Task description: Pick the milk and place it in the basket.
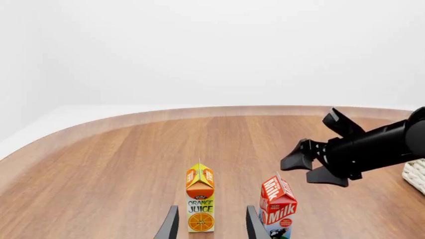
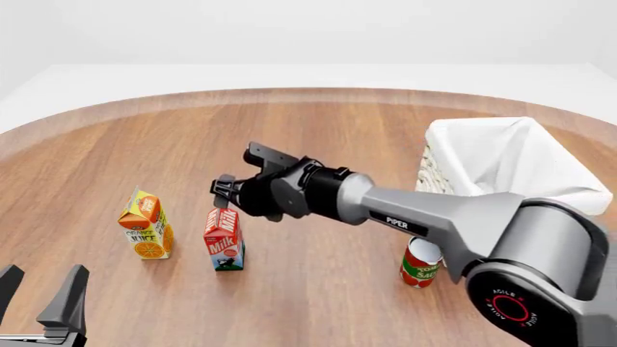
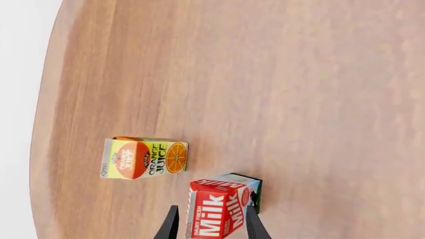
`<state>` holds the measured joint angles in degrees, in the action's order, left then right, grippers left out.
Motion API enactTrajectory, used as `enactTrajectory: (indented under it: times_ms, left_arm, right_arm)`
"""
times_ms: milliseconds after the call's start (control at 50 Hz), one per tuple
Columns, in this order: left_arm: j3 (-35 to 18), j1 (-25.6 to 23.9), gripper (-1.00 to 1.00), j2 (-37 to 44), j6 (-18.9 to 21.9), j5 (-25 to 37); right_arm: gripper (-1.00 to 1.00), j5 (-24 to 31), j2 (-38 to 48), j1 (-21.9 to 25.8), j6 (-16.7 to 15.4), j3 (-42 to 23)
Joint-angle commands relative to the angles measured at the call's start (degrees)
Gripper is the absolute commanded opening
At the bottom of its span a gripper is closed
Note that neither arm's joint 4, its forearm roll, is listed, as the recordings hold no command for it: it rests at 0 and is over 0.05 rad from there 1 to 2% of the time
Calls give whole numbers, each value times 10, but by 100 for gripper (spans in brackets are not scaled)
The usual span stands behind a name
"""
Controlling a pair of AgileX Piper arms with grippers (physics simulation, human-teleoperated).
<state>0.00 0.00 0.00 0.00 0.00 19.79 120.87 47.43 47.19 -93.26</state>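
Milk (image 2: 224,242) stands upright on the brown table (image 2: 318,144), with its red top up and its blue-green bottom down. Just beside it, on the left in the front view, stands the juice (image 2: 147,227), also upright. The two cartons do not touch.

The right arm (image 2: 434,217) reaches across the table from the right. Its gripper (image 2: 225,191) hangs just above the milk's top. In the right wrist view the fingers (image 3: 171,225) sit one on each side of the red top of the milk (image 3: 216,209), spread a bit wider than the carton. They are apart and hold nothing. I cannot tell if they touch the carton. The juice (image 3: 143,158) shows near it in that view too.

The basket (image 2: 501,163) is well away from the milk, at the far right of the table, behind the right arm. It is white with cloth over its rim. A red can (image 2: 420,262) stands in front of the basket, partly hidden by the arm.

The left gripper (image 2: 39,296) is at the near left edge of the table, well apart from the cartons. Its fingers are spread and hold nothing. In the left wrist view the juice (image 1: 200,199) and the milk (image 1: 278,206) stand ahead of it, and the right gripper (image 1: 309,162) hangs over the milk.
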Motion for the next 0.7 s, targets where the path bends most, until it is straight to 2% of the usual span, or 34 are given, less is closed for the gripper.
enactTrajectory:
  times_ms: [20,700]
  left_arm:
    - [0,0,100,0,0,0]
    - [0,0,100,0,0,0]
  right_arm:
    - [100,-4,6,1,3,-2]
    - [100,-12,30,10,16,-11]
